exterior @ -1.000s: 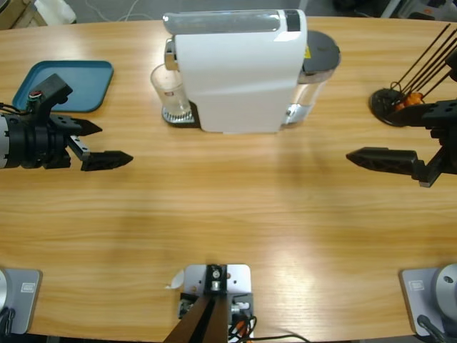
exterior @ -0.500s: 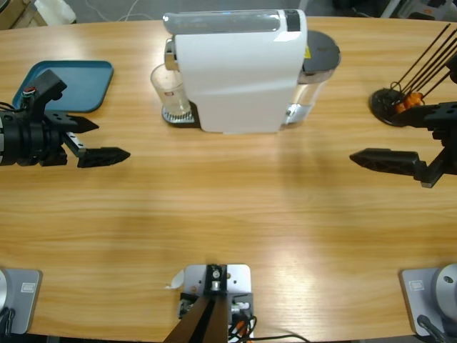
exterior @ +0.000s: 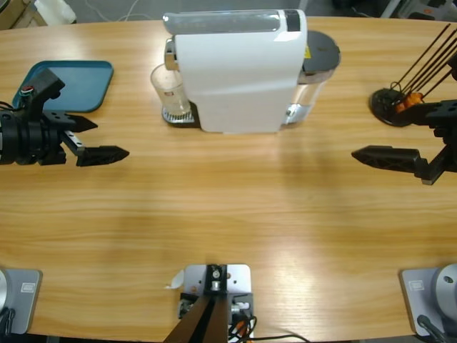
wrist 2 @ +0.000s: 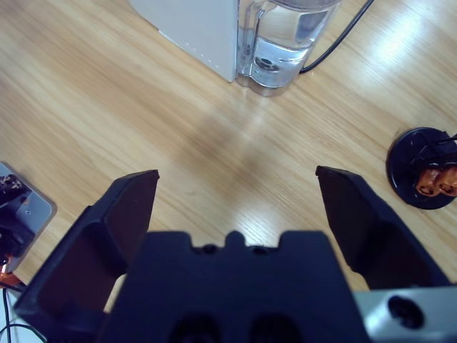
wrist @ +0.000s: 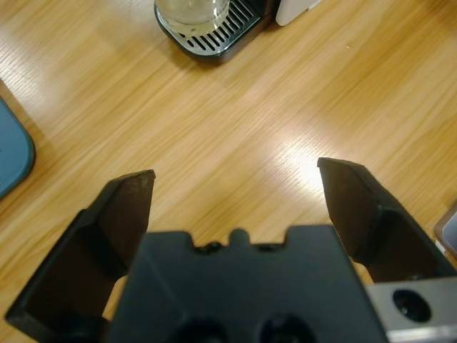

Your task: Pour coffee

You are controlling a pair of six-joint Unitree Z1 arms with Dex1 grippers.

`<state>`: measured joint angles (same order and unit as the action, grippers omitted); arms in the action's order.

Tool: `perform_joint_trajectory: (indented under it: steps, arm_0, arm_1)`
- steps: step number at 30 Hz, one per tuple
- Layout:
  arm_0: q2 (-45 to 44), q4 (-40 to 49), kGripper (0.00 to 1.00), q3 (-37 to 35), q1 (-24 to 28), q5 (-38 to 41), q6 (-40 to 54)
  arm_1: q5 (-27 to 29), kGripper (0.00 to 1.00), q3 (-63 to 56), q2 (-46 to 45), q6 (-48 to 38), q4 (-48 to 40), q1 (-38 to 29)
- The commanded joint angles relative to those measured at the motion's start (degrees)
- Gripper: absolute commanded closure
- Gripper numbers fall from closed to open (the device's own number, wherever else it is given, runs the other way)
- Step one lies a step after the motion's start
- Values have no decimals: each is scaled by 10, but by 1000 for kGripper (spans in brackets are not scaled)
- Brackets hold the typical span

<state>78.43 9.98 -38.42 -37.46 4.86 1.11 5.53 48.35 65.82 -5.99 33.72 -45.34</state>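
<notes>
We see the left gripper (exterior: 96, 139) at the table's left side with its jaws spread wide and nothing between them, only bare wood showing in the gap in the left wrist view. The right gripper (exterior: 389, 143) at the right side is likewise wide open and holds nothing; its jaws point toward the middle of the table (exterior: 228, 214).

Outward from the left gripper, well apart from it and diagonally ahead toward the table's far edge, stands a clear glass (exterior: 170, 91), upright, its long axis vertical and its mouth facing up. It sits on the slotted drip tray (exterior: 178, 116) of a white coffee machine (exterior: 239, 71). In the left wrist view we make out no coffee in the glass; it looks unfilled.

Behind the left gripper, near the table's far left corner, lies a teal tray (exterior: 82, 86) with nothing on the part we can see.

On the machine's right end sits a clear water tank (wrist 2: 285, 39) under a grey lid (exterior: 321, 48); the right wrist view shows clear water in its lower part, and a black cable (wrist 2: 335, 46) running away beside it.

Just beyond the right gripper stands a round black holder (exterior: 389, 106) with thin dark sticks leaning out of it and something small and orange inside; we cannot tell what that is.
</notes>
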Motion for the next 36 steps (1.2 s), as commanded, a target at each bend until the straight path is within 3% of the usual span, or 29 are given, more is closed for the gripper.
perform_joint_trajectory:
  steps: [1,36]
  arm_0:
    - [-5,-5,9,19,8,9,5]
    - [-18,-2,18,18,8,15,5]
  arm_1:
    - [9,0,-12,-5,7,8,-5]
    - [22,4,-14,-19,11,11,-5]
